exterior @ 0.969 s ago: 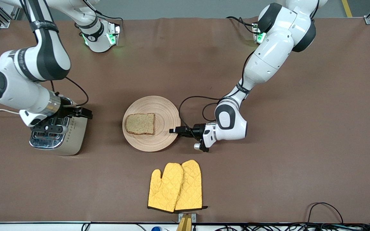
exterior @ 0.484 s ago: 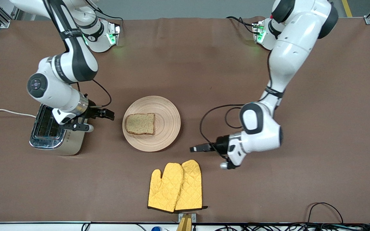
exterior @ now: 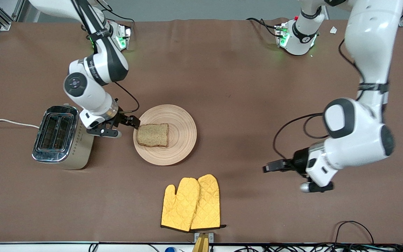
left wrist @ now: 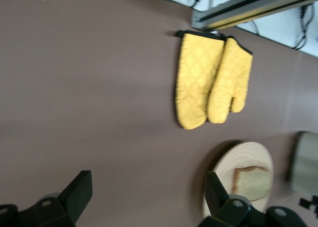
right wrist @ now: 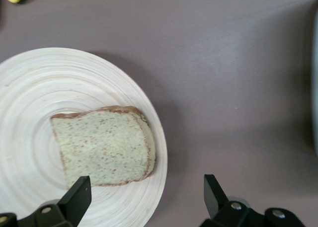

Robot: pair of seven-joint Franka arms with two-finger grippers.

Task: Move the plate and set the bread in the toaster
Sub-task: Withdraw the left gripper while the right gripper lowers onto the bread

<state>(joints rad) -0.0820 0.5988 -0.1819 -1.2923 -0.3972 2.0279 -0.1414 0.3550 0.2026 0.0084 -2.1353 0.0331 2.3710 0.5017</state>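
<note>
Oven mitts (exterior: 191, 203): yellow pair, nearer the front camera than the plate (exterior: 184, 129). Plate holds the bread (exterior: 152, 135); toaster (exterior: 61, 138) beside it, slots bare. Right gripper (exterior: 134, 122), fingers spread, over the plate's rim. Left gripper (exterior: 269, 167), spread, over bare table

The brown table (exterior: 243, 87) carries the toaster (exterior: 61, 138), the plate (exterior: 177, 150) and yellow mitts (exterior: 191, 203).

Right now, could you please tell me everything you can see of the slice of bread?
The bread is one squarish wholegrain slice, brown and speckled with a darker crust. It lies flat on the round light-wood plate, off centre, toward the toaster. Nothing grips it: the open right gripper hangs over the plate's rim just beside it.
</note>
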